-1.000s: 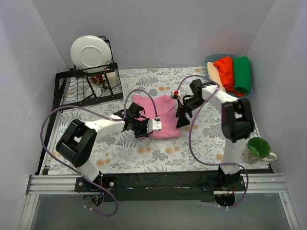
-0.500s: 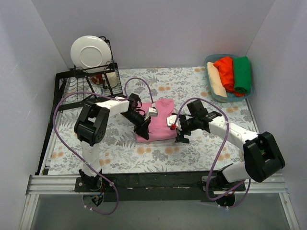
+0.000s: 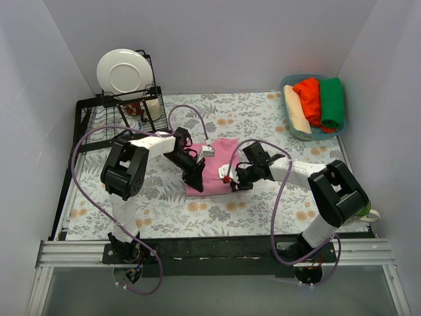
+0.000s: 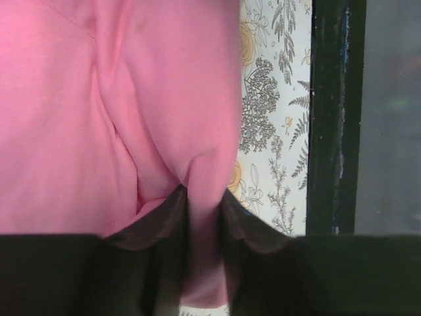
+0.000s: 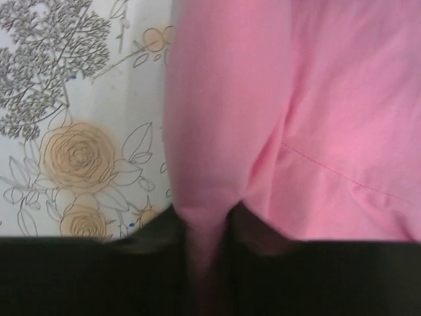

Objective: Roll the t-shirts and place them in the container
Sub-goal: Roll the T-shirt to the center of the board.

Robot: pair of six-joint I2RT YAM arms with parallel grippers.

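Observation:
A pink t-shirt [image 3: 214, 157] lies part folded on the flowered table, in the middle of the top view. My left gripper [image 3: 196, 178] sits at its near left edge, shut on a fold of pink cloth [image 4: 99, 99]; the left wrist view shows that fold pinched between the dark fingers [image 4: 164, 224]. My right gripper [image 3: 231, 179] is at the near right edge, shut on another fold [image 5: 217, 118]. Cream [image 3: 294, 108], orange-red [image 3: 309, 95] and green [image 3: 332, 99] t-shirts lie rolled in a bin at the back right.
The blue bin [image 3: 287, 82] stands in the far right corner. A black dish rack [image 3: 99, 122] with a white plate [image 3: 122, 72] fills the far left. The right arm hides most of a mug [image 3: 371, 214]. A black rail [image 4: 329, 118] edges the table.
The right arm swung from the shirt's far right side to its near edge and shut on the cloth. The left gripper shifted along the near left edge, and the shirt looks narrower.

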